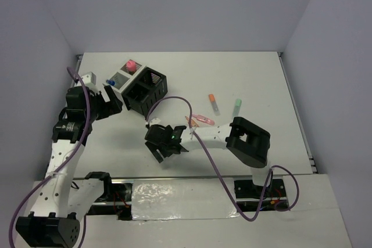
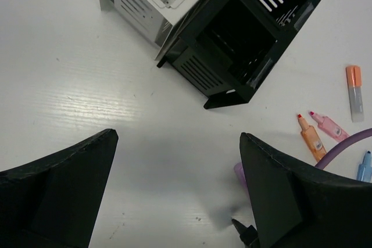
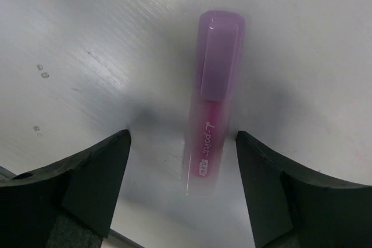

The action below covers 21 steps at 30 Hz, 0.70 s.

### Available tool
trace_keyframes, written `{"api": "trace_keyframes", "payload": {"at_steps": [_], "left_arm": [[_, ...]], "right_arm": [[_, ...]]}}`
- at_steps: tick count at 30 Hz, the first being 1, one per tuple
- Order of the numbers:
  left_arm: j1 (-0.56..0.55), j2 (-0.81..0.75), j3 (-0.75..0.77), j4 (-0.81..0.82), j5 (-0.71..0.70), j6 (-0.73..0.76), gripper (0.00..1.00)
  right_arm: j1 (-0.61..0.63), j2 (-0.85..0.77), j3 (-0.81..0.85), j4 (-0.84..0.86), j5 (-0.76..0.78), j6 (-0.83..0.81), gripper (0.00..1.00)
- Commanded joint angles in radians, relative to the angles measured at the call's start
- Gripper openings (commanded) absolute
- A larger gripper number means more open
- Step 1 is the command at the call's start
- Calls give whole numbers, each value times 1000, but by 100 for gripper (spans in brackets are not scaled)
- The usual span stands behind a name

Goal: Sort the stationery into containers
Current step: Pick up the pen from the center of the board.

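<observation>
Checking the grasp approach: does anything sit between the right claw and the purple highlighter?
Nothing visible does. The right claw is open and straddles the purple highlighter, which lies flat on the table.

My left arm (image 1: 61,155) and right arm (image 1: 212,135): white links, black joints.
A purple cable (image 1: 174,99) loops along each; my fingers (image 3: 87,184) are blunt matte-black wedges.
</observation>
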Motion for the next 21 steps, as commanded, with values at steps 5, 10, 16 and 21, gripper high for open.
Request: {"api": "trace_keyframes", "payload": {"at_steps": [5, 10, 16, 21], "left_arm": [[-1, -9, -33, 69, 71, 9, 99], [-1, -21, -49, 85, 197, -23, 99], [-42, 36, -49, 145, 504, -95, 99], [-195, 49, -69, 294, 596, -241, 99]], "right_arm": [[7, 32, -43, 32, -47, 5, 48], [5, -35, -93, 87, -61, 7, 0], [4, -316, -262, 329, -63, -38, 0], [4, -545, -377, 492, -115, -124, 0]]}}
